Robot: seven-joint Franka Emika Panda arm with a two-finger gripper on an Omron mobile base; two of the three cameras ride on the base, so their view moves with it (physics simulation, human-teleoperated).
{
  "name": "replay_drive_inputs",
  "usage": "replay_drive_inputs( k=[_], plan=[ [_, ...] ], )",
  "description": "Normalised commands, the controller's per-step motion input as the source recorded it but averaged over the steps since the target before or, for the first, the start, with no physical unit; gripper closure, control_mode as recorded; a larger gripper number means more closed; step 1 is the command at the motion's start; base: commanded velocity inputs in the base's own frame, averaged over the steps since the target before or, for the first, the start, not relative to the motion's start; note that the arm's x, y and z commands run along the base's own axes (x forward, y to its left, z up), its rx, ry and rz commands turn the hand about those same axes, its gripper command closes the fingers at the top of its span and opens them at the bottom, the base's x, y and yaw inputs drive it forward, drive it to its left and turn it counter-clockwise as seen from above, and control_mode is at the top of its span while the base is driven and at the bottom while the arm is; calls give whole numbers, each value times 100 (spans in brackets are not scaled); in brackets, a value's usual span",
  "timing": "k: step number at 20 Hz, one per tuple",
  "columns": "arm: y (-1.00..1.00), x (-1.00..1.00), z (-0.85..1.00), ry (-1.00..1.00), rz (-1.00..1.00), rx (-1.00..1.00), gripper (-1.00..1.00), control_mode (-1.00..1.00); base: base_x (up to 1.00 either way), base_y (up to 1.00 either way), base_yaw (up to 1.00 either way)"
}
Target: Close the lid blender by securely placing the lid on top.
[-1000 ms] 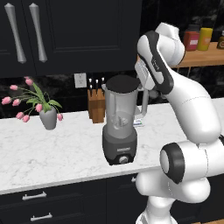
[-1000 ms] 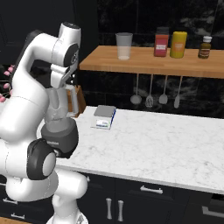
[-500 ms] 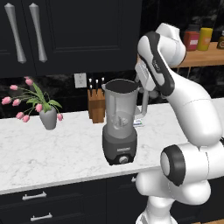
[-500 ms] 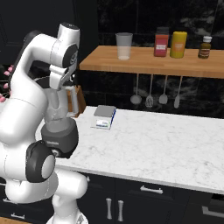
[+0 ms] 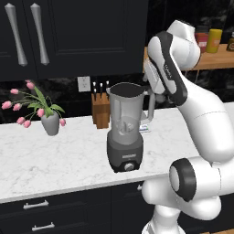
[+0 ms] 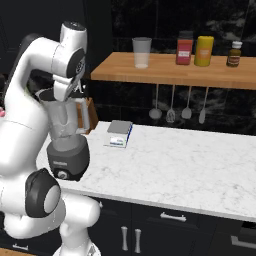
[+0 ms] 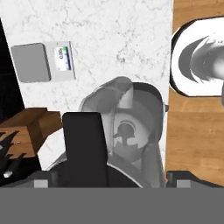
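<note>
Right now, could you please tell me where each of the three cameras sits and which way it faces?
Left base view: behind the arm on its left, looking forward and down at the blender on the counter; the arm rises at lower right.
Right base view: behind on the right, same blender, plus the shelf; the arm rises at lower left.
Hand view: above the blender, looking down into its jar.
All three share the blender; the right base and hand views also share the small grey box.

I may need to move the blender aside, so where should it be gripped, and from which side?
Probably by the side handle of the blender: an upright loop standing clear of the wide jar. Come in level from the right in the left base view, fingers closing across it.
</note>
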Motion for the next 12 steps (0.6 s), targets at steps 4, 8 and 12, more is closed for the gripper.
replay_drive_inputs(
  k=[4, 8, 12],
  plan=[
    [0, -88, 0, -22, 1, 0, -100, -100, 0, 0, 0],
    [0, -100, 0, -25, 0, 0, -100, -100, 0, 0, 0],
    [-23, -100, 0, -20, 0, 2, -100, -100, 0, 0, 0]
  ],
)
